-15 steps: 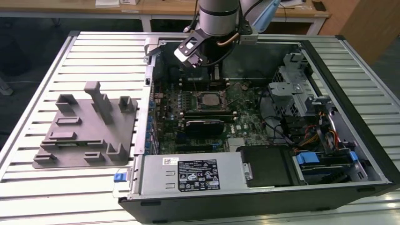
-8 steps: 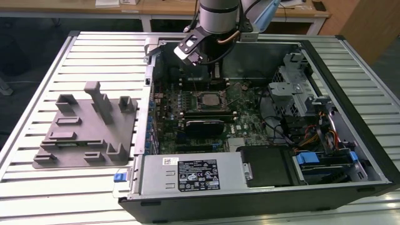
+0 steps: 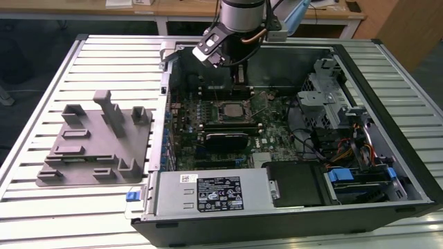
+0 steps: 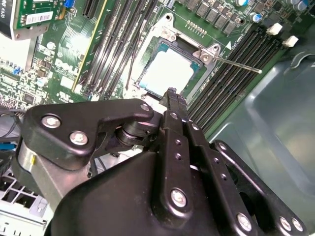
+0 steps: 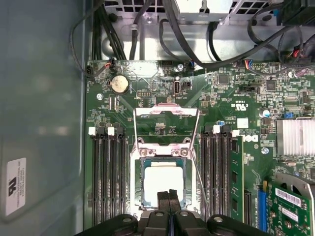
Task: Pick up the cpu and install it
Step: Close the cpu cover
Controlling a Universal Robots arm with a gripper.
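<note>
**Chip seated, nothing clamping it**

The cpu (image 5: 162, 183) lies flat in the socket (image 5: 139, 171) on the motherboard (image 5: 147, 81), its silvery top facing up. The gripper (image 5: 169, 195) hangs just over one edge of it, fingers pressed together and carrying nothing. The load plate (image 5: 166, 111) is flipped open, and the wire lever (image 4: 238, 64) looks unlatched. My worry is that if those clenched tips dip or drag sideways, they could knock the loose chip askew and bend the contacts beneath.
</note>
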